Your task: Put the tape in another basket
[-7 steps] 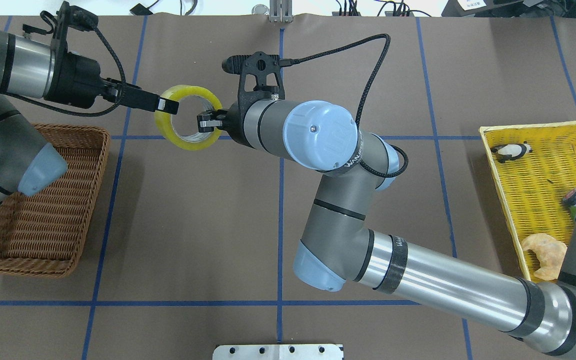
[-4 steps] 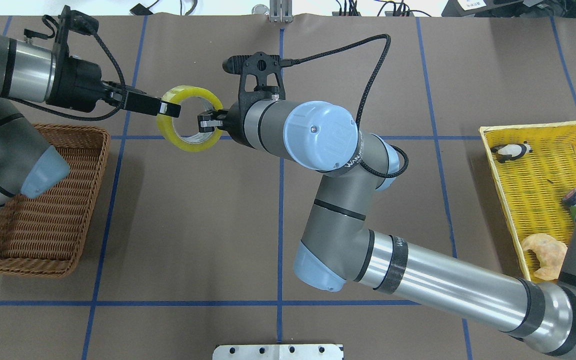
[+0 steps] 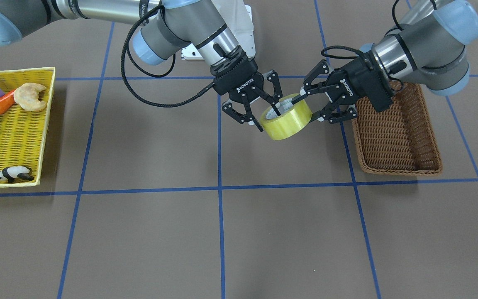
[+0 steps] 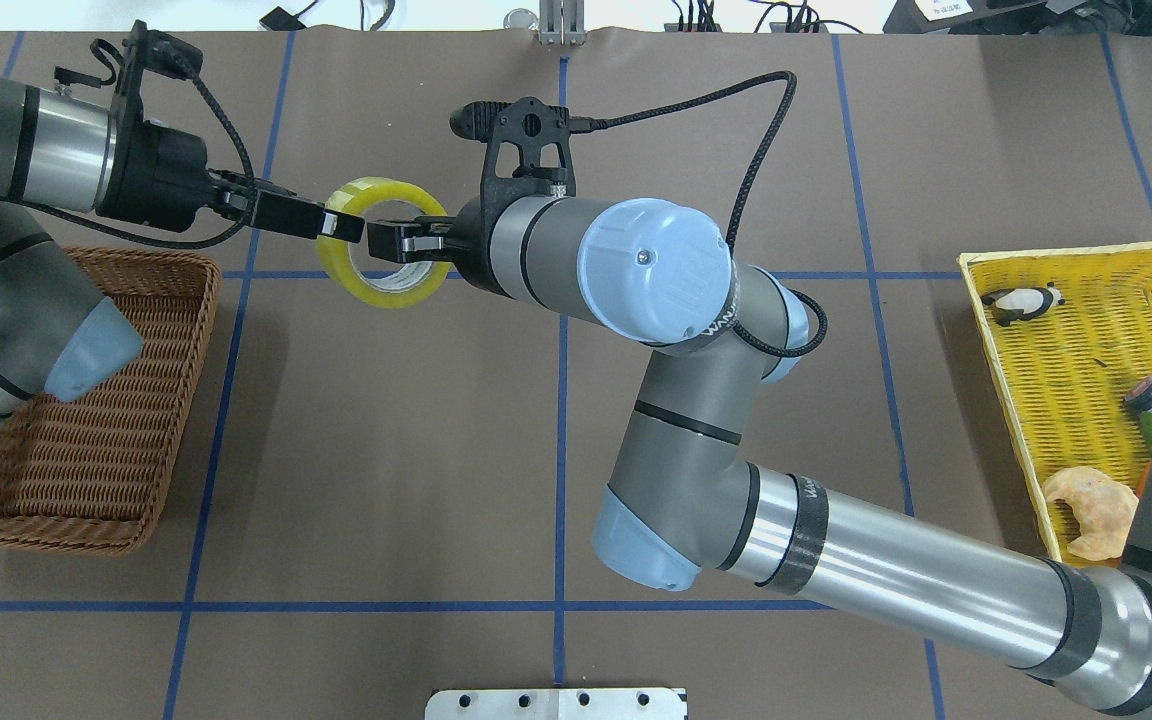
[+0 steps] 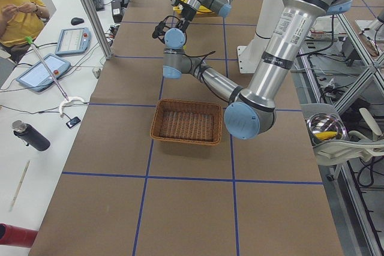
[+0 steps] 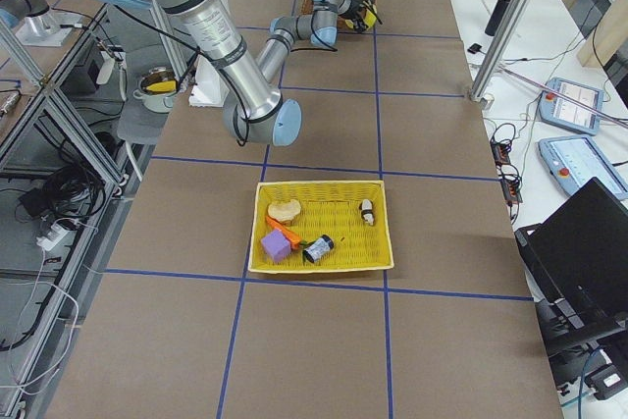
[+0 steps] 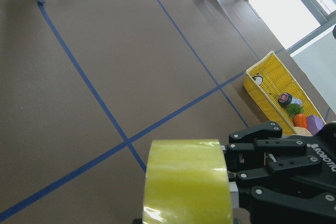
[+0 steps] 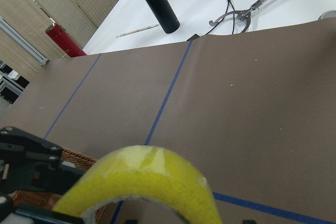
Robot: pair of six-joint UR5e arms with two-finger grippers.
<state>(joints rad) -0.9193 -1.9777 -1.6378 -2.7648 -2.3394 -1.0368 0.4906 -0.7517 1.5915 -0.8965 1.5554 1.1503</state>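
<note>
Handover: translucent yellow packing-tape roll (image 4: 381, 296) mid-air; left gripper (image 4: 341, 227) clamps its wall; right gripper (image 3: 270, 119) looks parted.
Left: I judge carry and drop into the brown woven wicker basket (image 4: 191, 330).

The left arm (image 3: 425, 37) and the right arm (image 4: 896, 570) are both showing dull grey joint housings, polished silver tubes with black bands, and pale blue round caps, one cap (image 4: 666, 280) carrying a central screw. A black braided cable (image 3: 122, 62) is running to the right wrist's black camera bracket (image 4: 511, 120). The black left gripper (image 3: 310, 108) and right gripper (image 3: 269, 119) are bearing white ROBOTIQ lettering.
</note>
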